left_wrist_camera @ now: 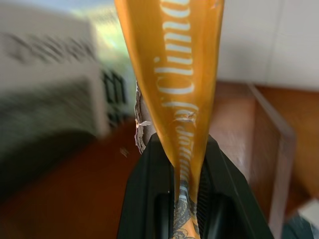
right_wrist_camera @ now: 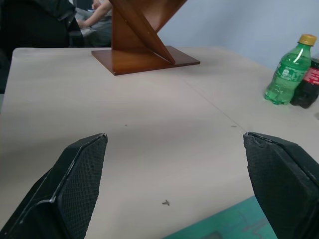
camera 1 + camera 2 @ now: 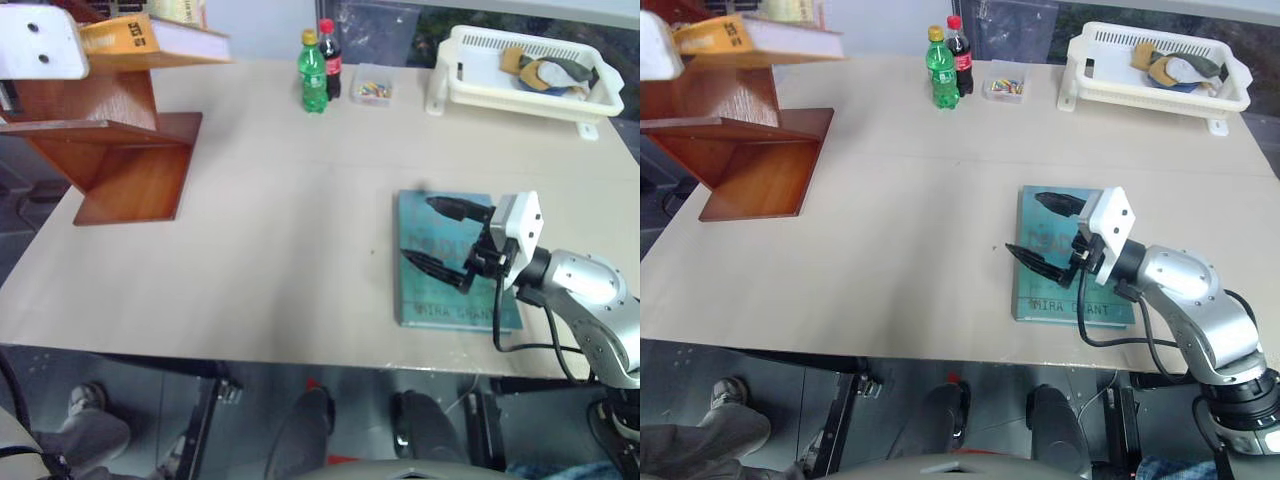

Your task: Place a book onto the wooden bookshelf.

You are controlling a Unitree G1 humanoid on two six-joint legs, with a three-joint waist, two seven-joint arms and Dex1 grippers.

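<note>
The table (image 3: 280, 260) is carrying nearly everything here. The bookshelf (image 3: 130, 165) is standing at its far left corner, slanted boards ready to cradle a spine. The book (image 3: 150, 40) is up in the air, the left claw (image 1: 182, 199) clamping its orange cover, likely steadying it for release. Nearer, the teal book (image 3: 1040, 290) is lying flat under the right claw (image 3: 1052, 232), which is hovering with jaws spread wide, gripping nothing.
</note>
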